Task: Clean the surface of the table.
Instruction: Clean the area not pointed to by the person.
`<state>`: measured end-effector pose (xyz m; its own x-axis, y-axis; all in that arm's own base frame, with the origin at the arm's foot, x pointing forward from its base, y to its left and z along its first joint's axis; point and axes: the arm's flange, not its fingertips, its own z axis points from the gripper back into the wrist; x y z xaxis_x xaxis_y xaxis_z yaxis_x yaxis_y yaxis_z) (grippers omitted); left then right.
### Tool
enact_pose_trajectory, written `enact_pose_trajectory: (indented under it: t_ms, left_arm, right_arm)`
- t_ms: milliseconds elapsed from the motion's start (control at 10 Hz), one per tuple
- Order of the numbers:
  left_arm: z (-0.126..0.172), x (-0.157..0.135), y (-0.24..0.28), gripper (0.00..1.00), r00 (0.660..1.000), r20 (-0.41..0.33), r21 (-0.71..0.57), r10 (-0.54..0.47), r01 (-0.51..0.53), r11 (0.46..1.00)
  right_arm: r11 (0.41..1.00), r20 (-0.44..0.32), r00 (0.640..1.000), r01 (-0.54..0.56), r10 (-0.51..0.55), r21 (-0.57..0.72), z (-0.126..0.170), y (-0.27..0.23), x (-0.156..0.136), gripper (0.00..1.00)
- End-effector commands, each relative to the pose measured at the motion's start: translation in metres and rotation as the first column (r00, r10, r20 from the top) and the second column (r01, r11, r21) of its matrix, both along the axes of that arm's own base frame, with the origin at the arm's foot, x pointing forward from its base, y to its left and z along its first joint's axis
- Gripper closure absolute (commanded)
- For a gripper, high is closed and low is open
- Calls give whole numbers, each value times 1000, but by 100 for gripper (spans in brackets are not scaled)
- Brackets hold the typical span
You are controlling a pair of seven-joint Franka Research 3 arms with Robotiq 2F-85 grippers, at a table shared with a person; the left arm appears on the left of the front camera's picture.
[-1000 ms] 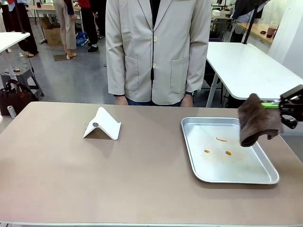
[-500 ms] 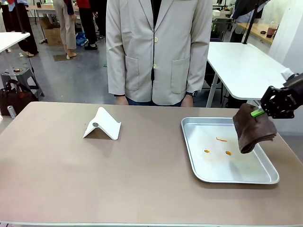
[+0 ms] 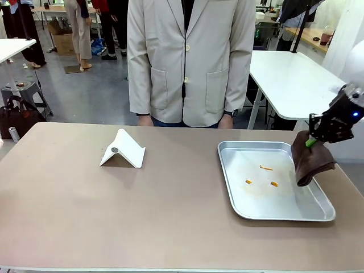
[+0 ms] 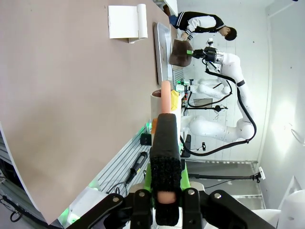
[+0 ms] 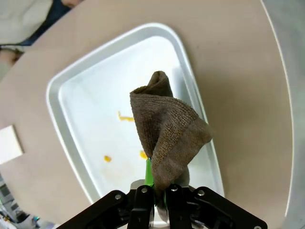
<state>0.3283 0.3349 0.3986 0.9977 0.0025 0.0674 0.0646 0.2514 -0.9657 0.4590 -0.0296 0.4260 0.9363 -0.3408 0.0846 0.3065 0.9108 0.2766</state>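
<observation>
The taupe table [image 3: 114, 216] spans the front view. My right gripper [image 3: 310, 141] hangs over the table's right side, shut on a brown cloth [image 3: 311, 160]. The cloth droops above the right edge of a silver tray [image 3: 227, 170]. In the right wrist view the cloth [image 5: 167, 129] rises from the gripper [image 5: 159, 190] over the tray [image 5: 66, 81], which carries orange stains [image 5: 125, 117]. In the left wrist view my left gripper [image 4: 165, 117] is closed around a black brush, off the table's [image 4: 71, 95] edge, far from the cloth [image 4: 180, 52].
A folded white stand [image 3: 122, 151] sits left of the table's middle. A person in a beige jacket [image 3: 187, 62] stands at the far edge, behind the middle. A white table [image 3: 296, 79] stands beyond the right corner.
My right gripper has swung down from the right edge and turned to point downward. The cloth went with it and now hangs lower, over the tray's right rim.
</observation>
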Motion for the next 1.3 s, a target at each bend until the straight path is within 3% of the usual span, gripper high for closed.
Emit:
enact_pose_trajectory:
  t_ms: [0,200,800,1200]
  left_arm:
    - [5,0,-2,78,1000,-6,-12,19,-19,1000]
    - [5,0,-2,78,1000,-6,-12,19,-19,1000]
    - [5,0,-2,78,1000,-6,-12,19,-19,1000]
    - [5,0,-2,78,1000,-6,-12,19,-19,1000]
  right_arm:
    - [999,6,1000,-5,5,-46,-14,13,21,93]
    - [996,6,1000,-11,11,-91,-35,23,31,93]
    - [994,-97,989,-112,111,-15,-95,70,43,93]
    - [984,-144,973,-177,179,33,-118,94,43,93]
